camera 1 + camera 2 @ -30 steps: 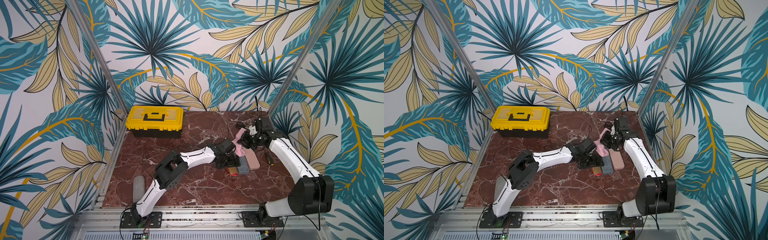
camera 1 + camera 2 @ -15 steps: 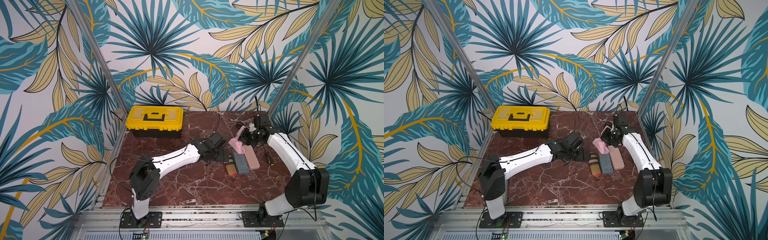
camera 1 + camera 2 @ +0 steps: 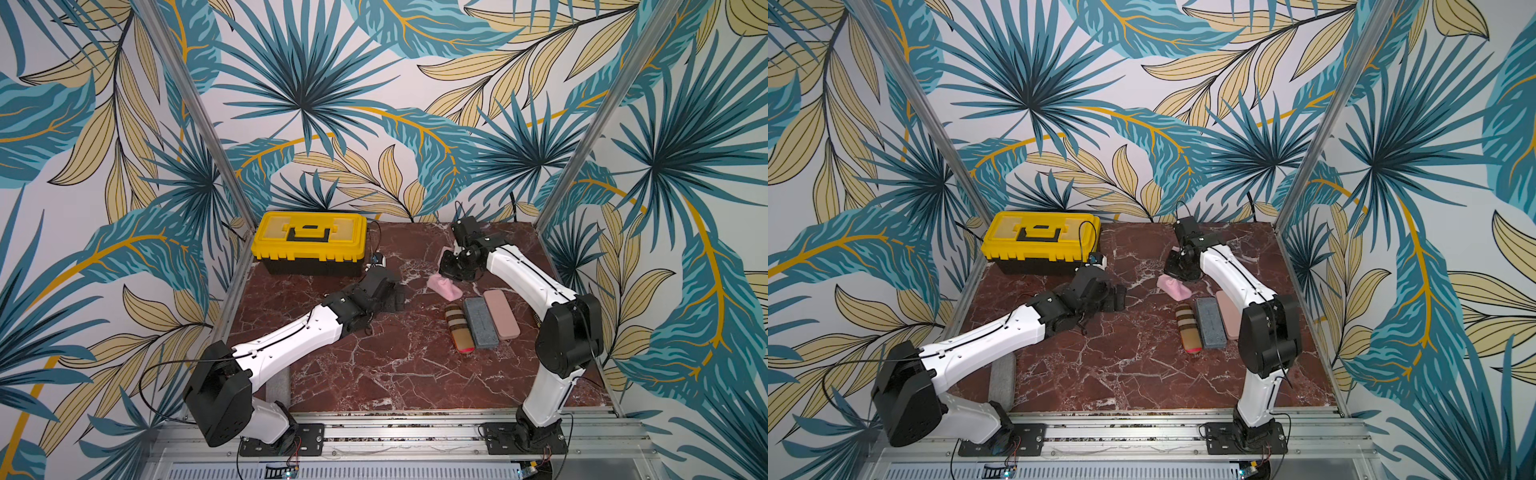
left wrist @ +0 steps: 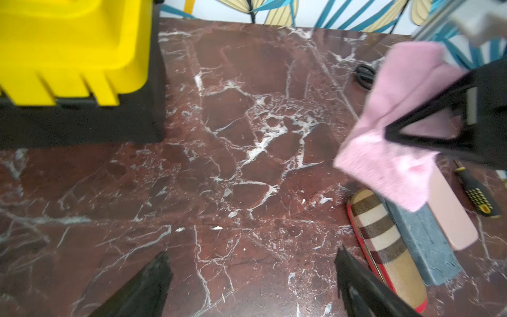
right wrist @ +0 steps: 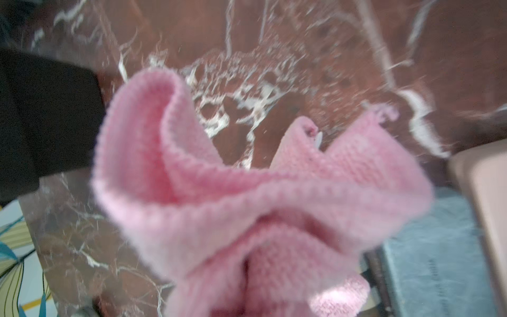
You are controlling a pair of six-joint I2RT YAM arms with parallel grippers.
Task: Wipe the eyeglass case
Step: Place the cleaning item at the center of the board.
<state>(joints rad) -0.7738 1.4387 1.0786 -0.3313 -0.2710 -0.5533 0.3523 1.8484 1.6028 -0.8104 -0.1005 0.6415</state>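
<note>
While right gripper clamps pink cloth and left gripper gapes wide, empty: three eyeglass cases, side by side, right of centre in both top views. Probably rigid, light, slippery; steady by one end.

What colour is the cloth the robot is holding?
Pink. The cloth shows best in the right wrist view.

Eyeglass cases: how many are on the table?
3, lying side by side near the right arm: plaid case, grey case in the middle, pink case outermost. A grey oblong thing half hidden behind the left arm might be another.
</note>
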